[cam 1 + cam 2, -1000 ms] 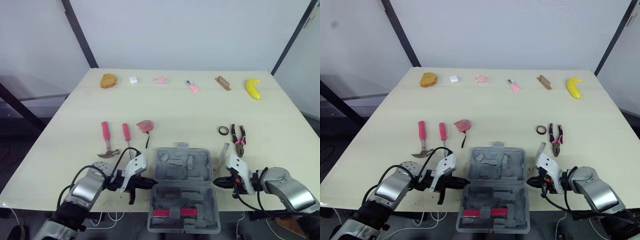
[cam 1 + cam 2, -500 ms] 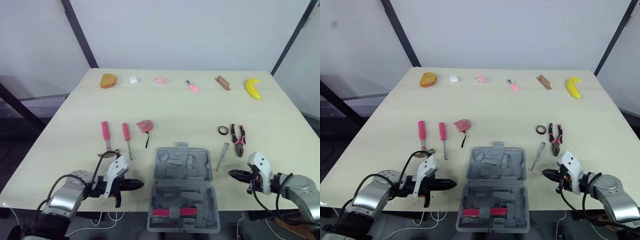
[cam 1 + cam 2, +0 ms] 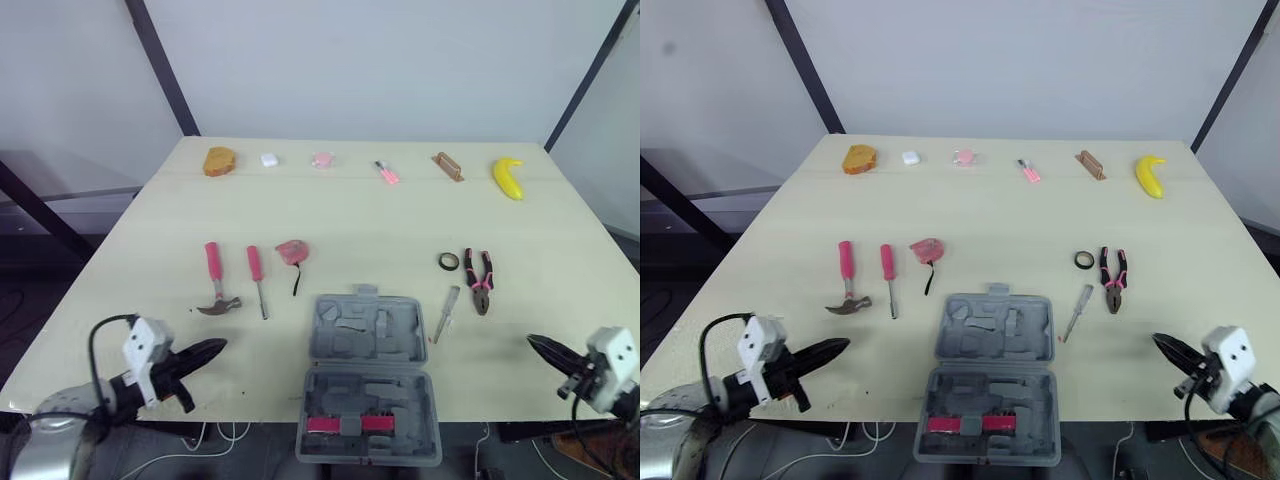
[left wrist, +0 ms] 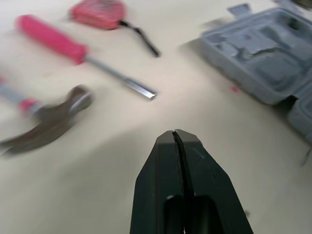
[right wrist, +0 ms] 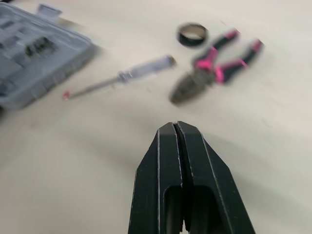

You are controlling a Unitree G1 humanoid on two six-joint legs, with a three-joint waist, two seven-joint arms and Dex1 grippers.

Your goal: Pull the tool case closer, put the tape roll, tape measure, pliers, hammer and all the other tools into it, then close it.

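Observation:
The grey tool case (image 3: pixel 365 335) lies open at the table's front edge, its near half (image 3: pixel 368 418) overhanging. Left of it lie the pink-handled hammer (image 3: pixel 214 282), a pink screwdriver (image 3: pixel 256 276) and the pink tape measure (image 3: pixel 291 252). To its right are the black tape roll (image 3: pixel 447 262), the pink pliers (image 3: pixel 478 279) and a clear-handled screwdriver (image 3: pixel 445 312). My left gripper (image 3: pixel 216 346) is shut and empty, low at the front left, apart from the case. My right gripper (image 3: pixel 534 342) is shut and empty at the front right, near the pliers (image 5: pixel 214 70).
Along the table's back edge sit a brown bread piece (image 3: pixel 219 160), a small white case (image 3: pixel 268 159), a pink item (image 3: pixel 321 160), a pink pen (image 3: pixel 386 172), a wooden block (image 3: pixel 447 165) and a banana (image 3: pixel 507 177). Bare tabletop lies between that row and the tools.
Both grippers have drawn back from the case's sides, outward toward the table's front corners. The case and the tools have stayed where they were.

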